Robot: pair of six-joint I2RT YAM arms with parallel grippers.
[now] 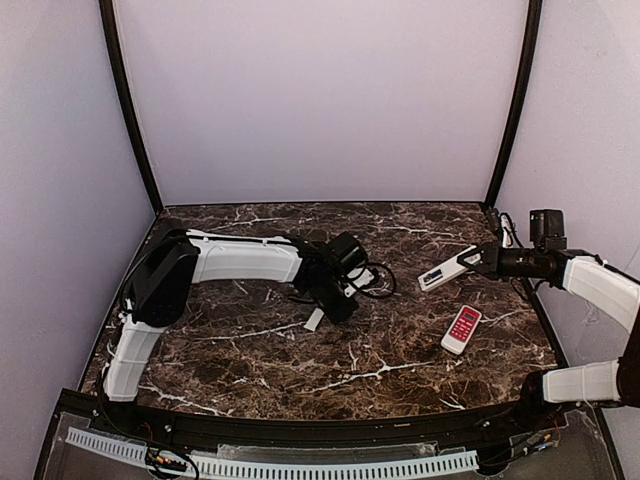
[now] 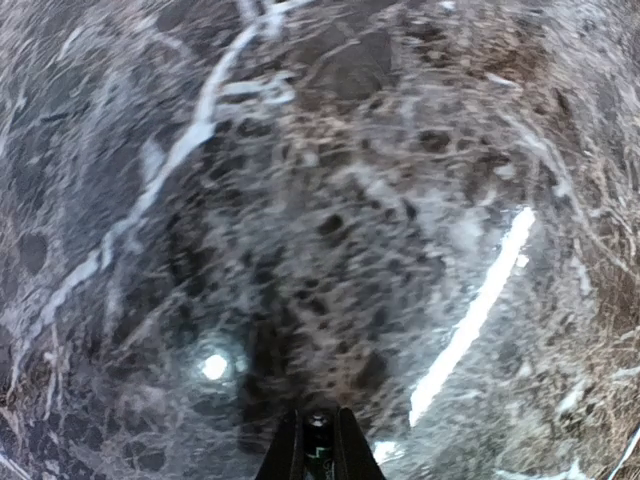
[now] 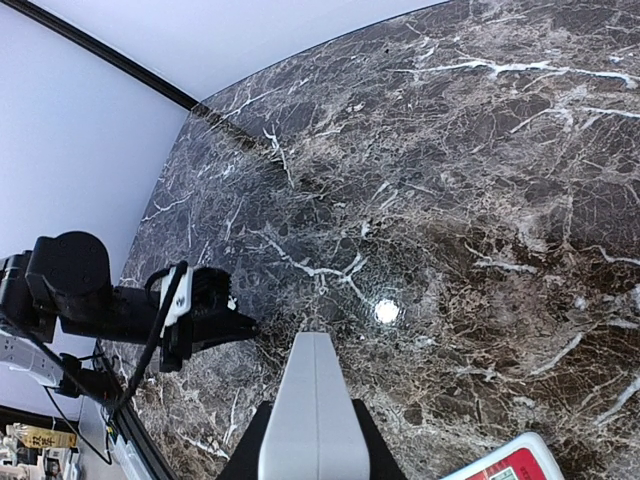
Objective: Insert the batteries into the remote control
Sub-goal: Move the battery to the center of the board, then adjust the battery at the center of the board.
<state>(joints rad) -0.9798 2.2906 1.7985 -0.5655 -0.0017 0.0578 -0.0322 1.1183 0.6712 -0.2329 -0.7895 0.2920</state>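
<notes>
My right gripper (image 1: 478,261) is shut on one end of the long white remote control (image 1: 444,272) and holds it above the table at the right. In the right wrist view the remote (image 3: 313,400) sticks out between the jaws, plain side up. My left gripper (image 1: 338,298) points down at the marble near the table's middle. In the left wrist view its jaws (image 2: 318,418) are nearly closed on a small dark cylindrical battery (image 2: 319,445) with green print. No other battery shows.
A short red-and-white remote (image 1: 461,329) lies on the table at the front right, and its corner shows in the right wrist view (image 3: 500,465). A small white cover piece (image 1: 314,320) lies just in front of the left gripper. Black frame posts stand at the back corners.
</notes>
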